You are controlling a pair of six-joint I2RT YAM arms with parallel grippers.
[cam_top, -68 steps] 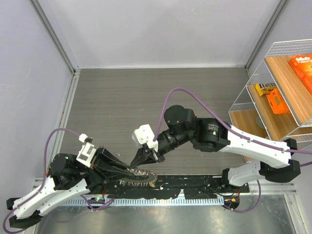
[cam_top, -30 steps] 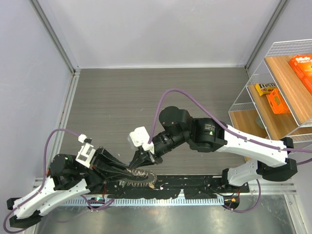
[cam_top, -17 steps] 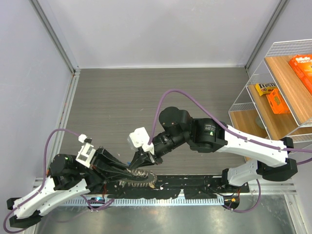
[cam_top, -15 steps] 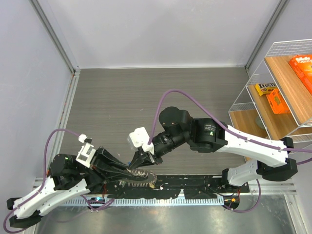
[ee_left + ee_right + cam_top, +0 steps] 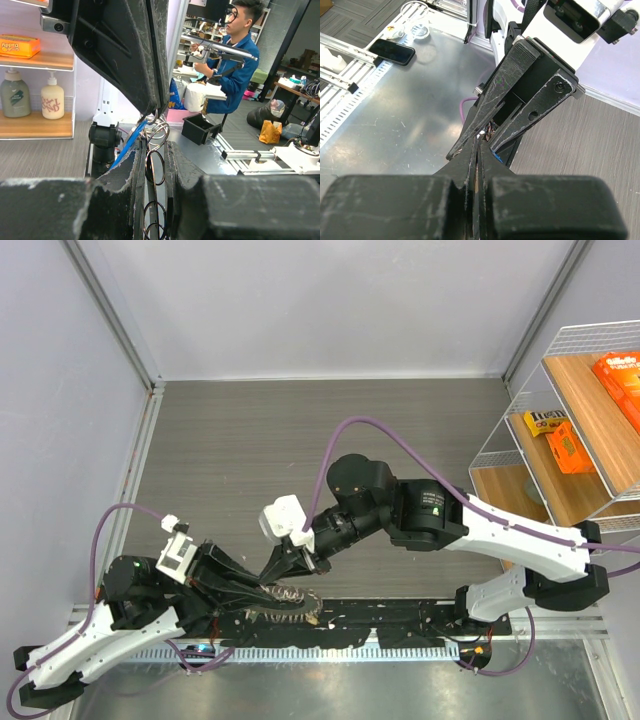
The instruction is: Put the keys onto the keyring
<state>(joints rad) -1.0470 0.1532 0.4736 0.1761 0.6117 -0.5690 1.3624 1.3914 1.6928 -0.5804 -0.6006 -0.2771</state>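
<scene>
While keyring (image 5: 288, 597) is being clamped by left gripper (image 5: 152, 170), blue key (image 5: 127, 145) is seemingly being threaded on by right gripper (image 5: 476, 150), jaws together; next, fine coil alignment.

wire shelf (image 5: 505, 440) with orange boxes (image 5: 566, 448), phone (image 5: 392, 51) on metal bench (image 5: 385, 115)

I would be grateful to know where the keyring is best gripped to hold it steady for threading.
Probably across its two flat faces, coming in edge-on, as the left gripper has the keyring: it is thin and flat, so pressure on both faces stops it turning, leaving its upper loops free for the right gripper.
</scene>
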